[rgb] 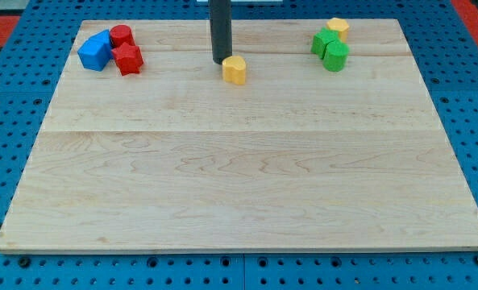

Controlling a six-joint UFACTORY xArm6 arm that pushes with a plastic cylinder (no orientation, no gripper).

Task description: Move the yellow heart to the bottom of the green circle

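The yellow heart [234, 70] lies near the top middle of the wooden board. My tip [221, 62] is at the heart's upper left, touching it or very close to it. Two green blocks sit at the top right, touching each other. The lower one [335, 56] looks round, like the green circle. The upper one [323, 41] has a more angular shape that I cannot make out. The heart is well to the left of both, at about the height of the lower green block.
A second yellow block [338, 28] sits just above the green pair. At the top left are a blue block [96, 51] and two red blocks [122, 35] [129, 59] clustered together. The board [239, 177] rests on a blue pegboard surface.
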